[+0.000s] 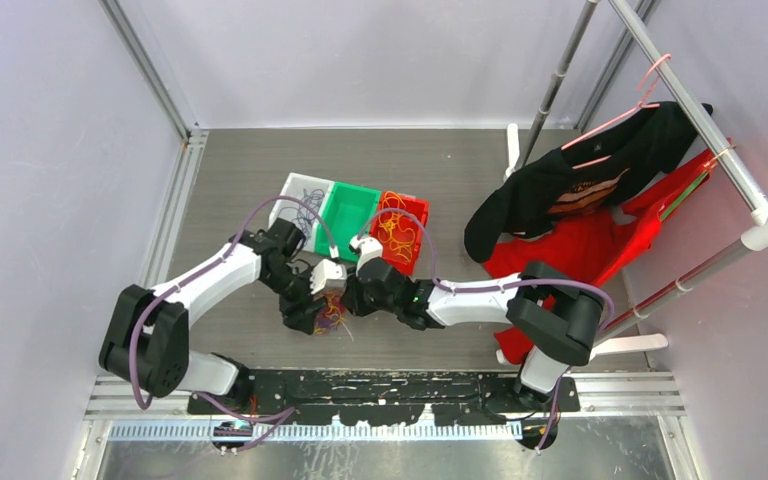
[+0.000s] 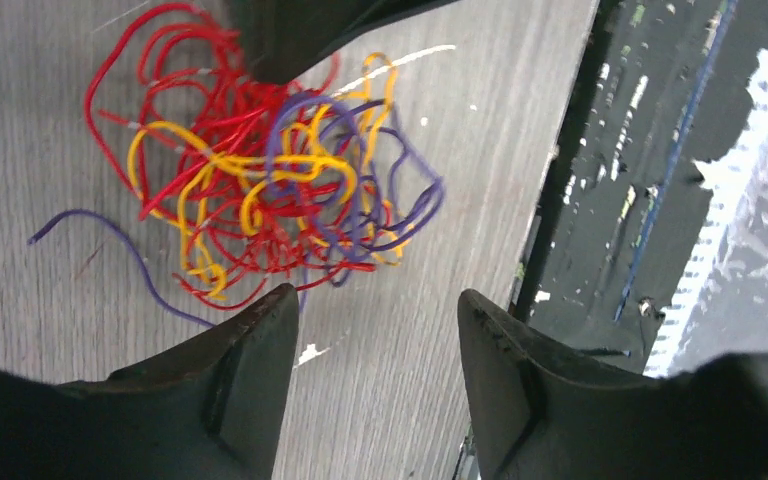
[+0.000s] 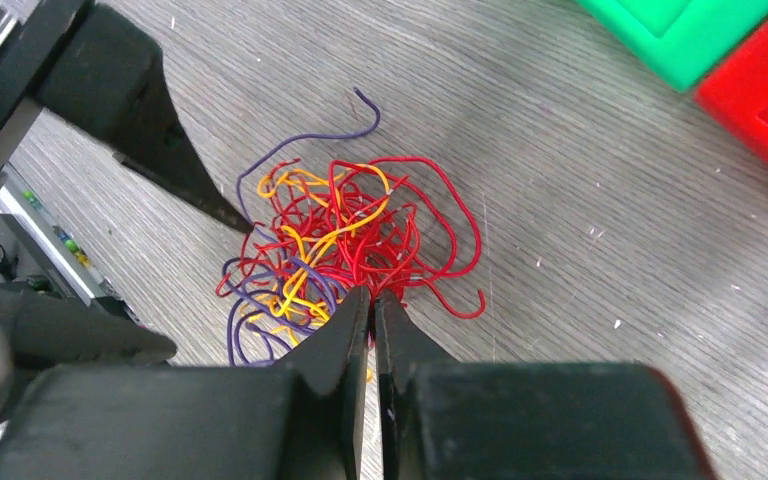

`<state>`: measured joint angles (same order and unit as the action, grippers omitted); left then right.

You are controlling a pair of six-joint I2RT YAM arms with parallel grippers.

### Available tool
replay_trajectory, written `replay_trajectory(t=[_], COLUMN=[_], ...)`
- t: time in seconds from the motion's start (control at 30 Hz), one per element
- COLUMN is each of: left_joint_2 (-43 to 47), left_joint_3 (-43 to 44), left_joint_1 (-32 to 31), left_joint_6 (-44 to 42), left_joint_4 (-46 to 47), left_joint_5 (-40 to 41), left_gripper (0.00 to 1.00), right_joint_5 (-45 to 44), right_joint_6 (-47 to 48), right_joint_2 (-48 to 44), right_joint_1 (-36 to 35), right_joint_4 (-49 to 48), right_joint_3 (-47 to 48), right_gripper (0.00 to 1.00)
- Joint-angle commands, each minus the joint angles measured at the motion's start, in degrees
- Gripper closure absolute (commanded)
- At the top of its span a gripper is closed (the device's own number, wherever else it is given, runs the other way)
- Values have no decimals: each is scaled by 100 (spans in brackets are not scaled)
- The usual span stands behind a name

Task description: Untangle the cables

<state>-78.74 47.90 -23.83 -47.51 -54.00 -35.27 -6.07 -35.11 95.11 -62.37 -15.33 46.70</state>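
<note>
The cables [image 1: 331, 319] are a fist-sized tangle of red, orange-yellow and purple strands on the grey table, between the two grippers. The tangle fills the upper left of the left wrist view [image 2: 270, 190] and the middle of the right wrist view [image 3: 340, 240]. My right gripper [image 3: 372, 295] is shut on red strands at the tangle's near edge. My left gripper [image 2: 375, 300] is open and empty, its fingers just beside the tangle, above bare table. One purple end [image 3: 360, 110] sticks out loose.
White [image 1: 295, 198], green [image 1: 348, 212] and red [image 1: 412, 212] bins stand behind the grippers; the red one holds orange strands. A black garment [image 1: 580, 180] and a red one [image 1: 610, 245] hang from a rack at the right. A black base rail [image 2: 650, 150] runs close to the tangle.
</note>
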Motion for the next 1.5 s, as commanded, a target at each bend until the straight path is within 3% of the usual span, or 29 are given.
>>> replay_trajectory(t=[0.0,0.07,0.2,0.27,0.5,0.7,1.27,1.47], left_joint_2=[-127,-144,-16,178,1115,1282,1703,1645], left_joint_3=[-64,-51,65,85,-139,-143,1019,2142], left_joint_1=[-60,-68,-61,-25,507,845,2299,2789], left_joint_6=[711,809,902,814,568,323,-414,-171], left_joint_4=[1067,1143,1096,942,722,557,-96,-440], left_joint_5=[165,56,277,470,784,932,1230,799], left_gripper=[42,50,89,99,100,100,100,100], right_joint_5=[-126,-135,-209,-336,-803,-999,-1704,-1660], right_joint_6=[-124,-167,-205,-210,-372,-397,-397,-421], right_joint_2=[-203,-203,-248,-300,-596,-773,-1391,-1775], right_joint_1=[-3,-3,2,5,23,22,23,2], right_joint_4=[-357,-401,-446,-444,-819,-809,-372,-153], right_joint_3=[-66,-119,-209,-274,-793,-975,-1472,-1744], right_gripper=[90,91,94,95,99,99,99,99])
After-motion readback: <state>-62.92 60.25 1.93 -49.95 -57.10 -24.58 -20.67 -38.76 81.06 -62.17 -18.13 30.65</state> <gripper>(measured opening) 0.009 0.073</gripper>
